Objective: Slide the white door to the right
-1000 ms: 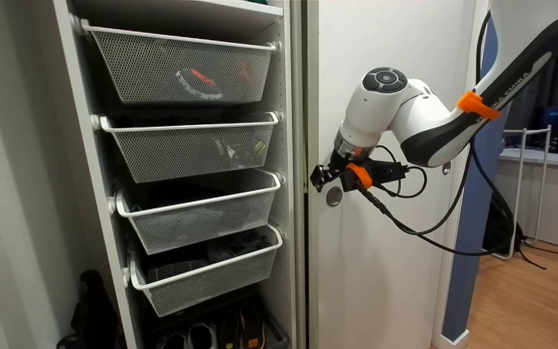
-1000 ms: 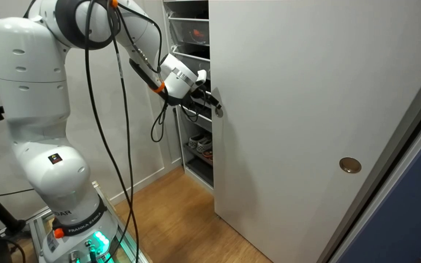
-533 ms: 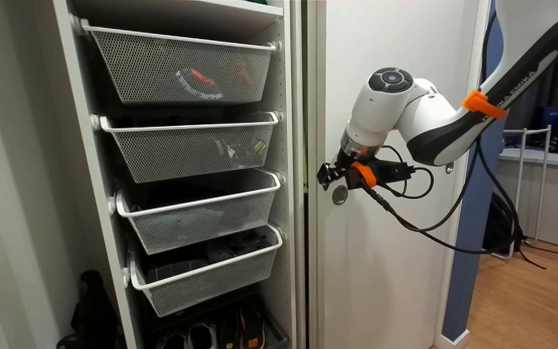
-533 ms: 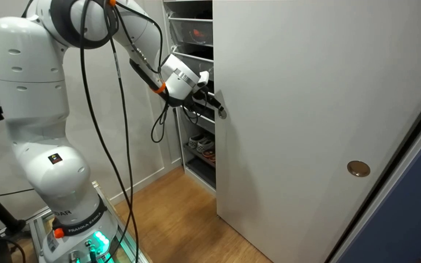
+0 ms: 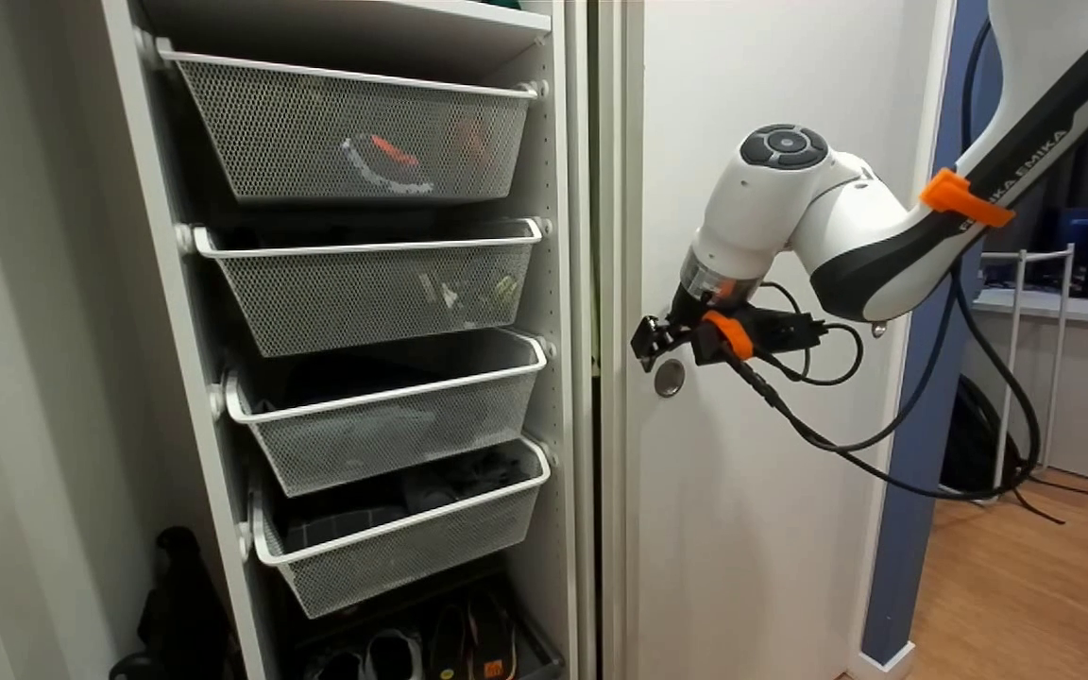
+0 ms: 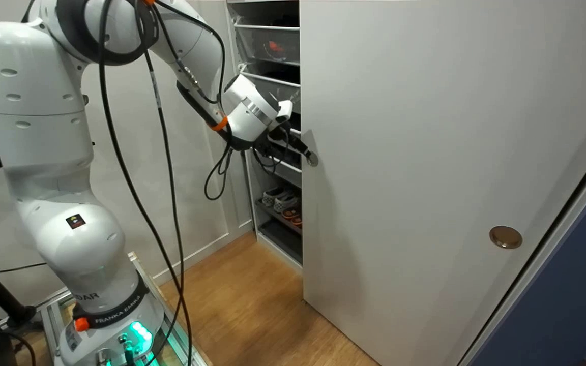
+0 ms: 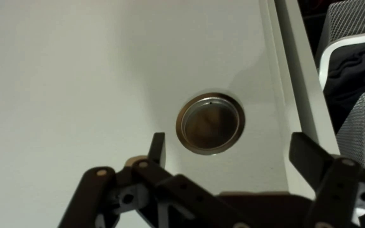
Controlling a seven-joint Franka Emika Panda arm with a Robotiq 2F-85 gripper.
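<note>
The white door [image 5: 761,548] is a tall plain panel, seen in both exterior views [image 6: 425,127] and in the wrist view [image 7: 74,95]. A round recessed pull [image 7: 210,123] sits near its edge on the drawer side. Another pull [image 6: 505,237] sits near its opposite edge. My gripper [image 5: 653,342] is at the door's drawer-side edge, just above the near pull [image 6: 313,159]. In the wrist view the gripper [image 7: 229,139] is open. One finger [image 7: 157,147] is over the door face beside the pull, and the other overlaps the door's edge. Whether they touch the door is unclear.
A white frame with wire-mesh drawers [image 5: 393,302] stands beside the door, with shoes [image 5: 398,652] at its bottom. A blue wall [image 5: 917,491] borders the door's opposite side. Black cables [image 5: 884,472] hang from the arm. A desk [image 5: 1054,378] stands behind.
The white door and its pulls have slid toward the blue wall, away from the drawers. My gripper has moved along with the door's edge, keeping its place above the near pull.
</note>
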